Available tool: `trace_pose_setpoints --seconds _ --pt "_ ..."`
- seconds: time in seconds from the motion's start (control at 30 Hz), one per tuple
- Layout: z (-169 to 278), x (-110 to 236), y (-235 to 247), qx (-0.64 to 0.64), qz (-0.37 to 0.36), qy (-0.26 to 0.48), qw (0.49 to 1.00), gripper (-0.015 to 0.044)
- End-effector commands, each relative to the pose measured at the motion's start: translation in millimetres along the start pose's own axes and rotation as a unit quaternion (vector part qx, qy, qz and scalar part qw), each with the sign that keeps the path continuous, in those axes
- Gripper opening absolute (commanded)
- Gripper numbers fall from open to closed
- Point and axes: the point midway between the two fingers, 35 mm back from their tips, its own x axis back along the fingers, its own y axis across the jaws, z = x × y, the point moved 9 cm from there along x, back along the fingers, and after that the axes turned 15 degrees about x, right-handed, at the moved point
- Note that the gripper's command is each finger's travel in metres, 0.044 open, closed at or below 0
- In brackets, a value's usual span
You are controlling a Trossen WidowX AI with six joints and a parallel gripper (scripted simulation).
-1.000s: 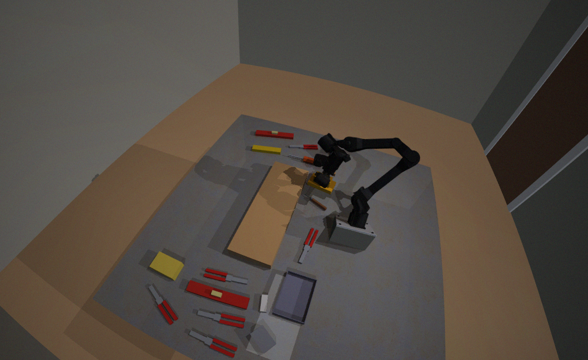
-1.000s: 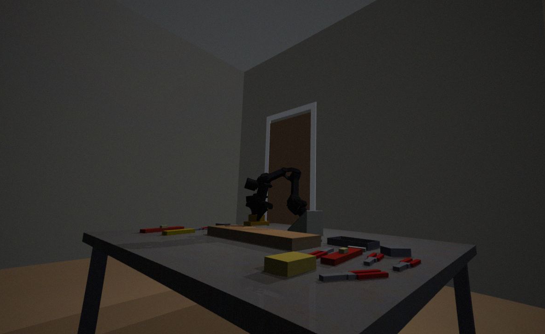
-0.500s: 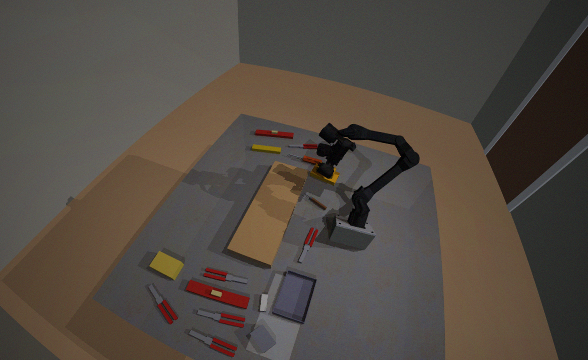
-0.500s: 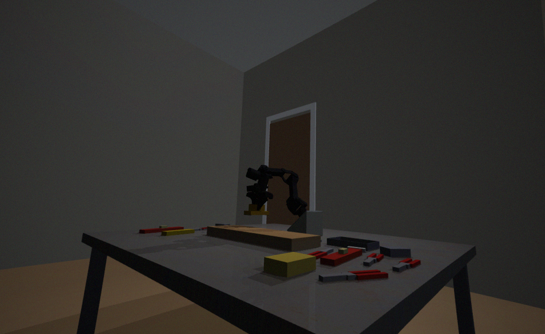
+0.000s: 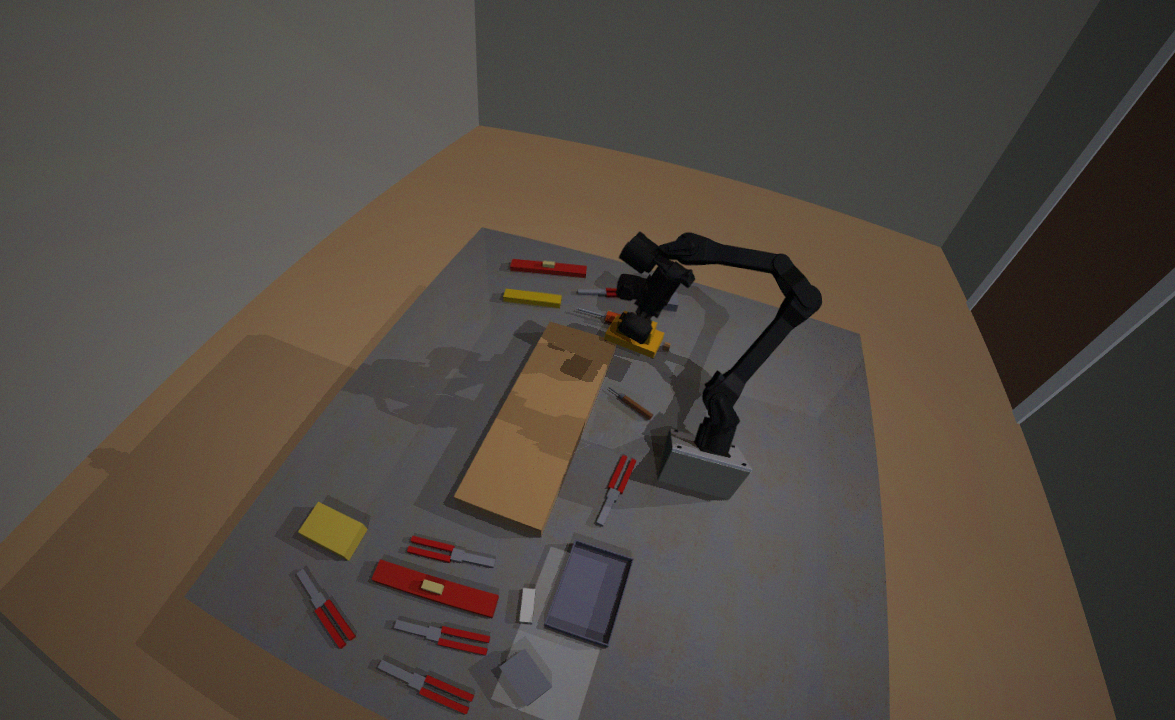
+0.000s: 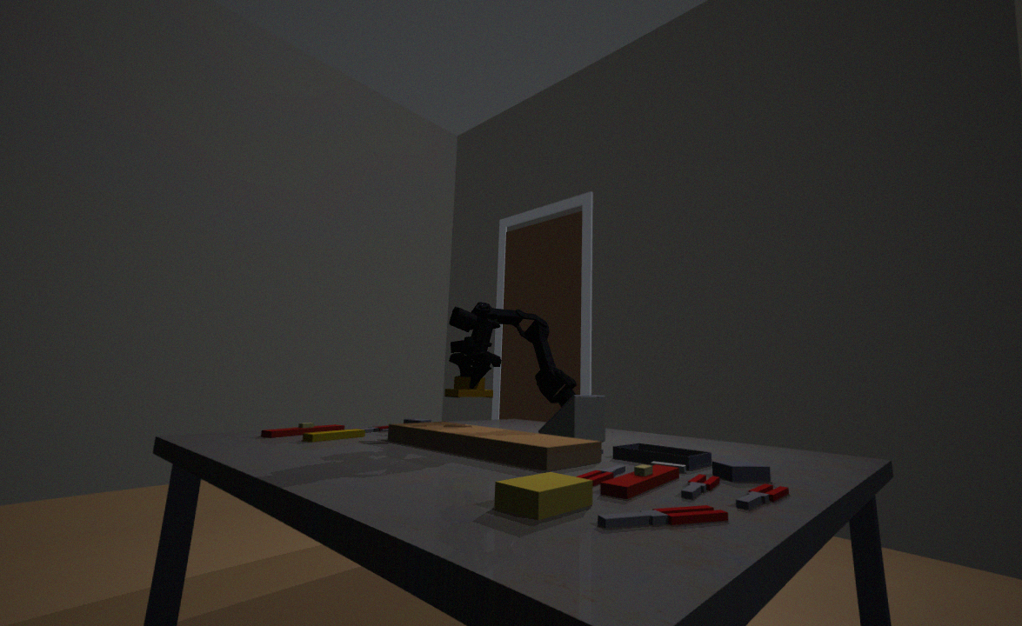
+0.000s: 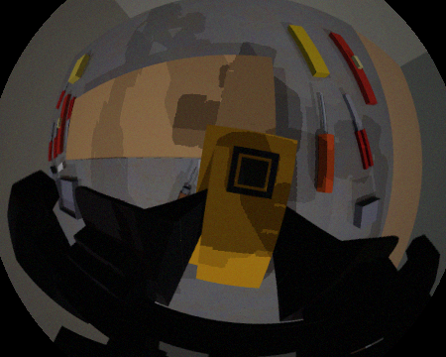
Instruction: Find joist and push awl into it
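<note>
We see 1 black arm rising from its grey base [image 5: 723, 479], bending at the elbow and reaching out over the far end of the table [image 6: 390, 498], wrist pointing down. Its gripper [image 5: 638, 327] is clamped on the yellow stud finder [image 7: 239, 218], held in the air just beside the far end of the wooden floor panel [image 5: 533, 429]. The awl [image 5: 632, 404] lies on the table between panel and base. The grey tray [image 5: 587, 592] sits well apart, near the table's front edge.
</note>
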Motion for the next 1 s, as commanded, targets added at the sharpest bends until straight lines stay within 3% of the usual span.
trace_pose_setpoints --seconds 0.0,0.77,0.97 --pt "-17 0 -5 0.008 -0.002 -0.005 1.000 0.0000" --pt "-116 -24 -11 0.055 -0.014 -0.011 0.998 0.0000" --pt "-119 -27 -10 0.056 -0.015 -0.011 0.998 0.0000"
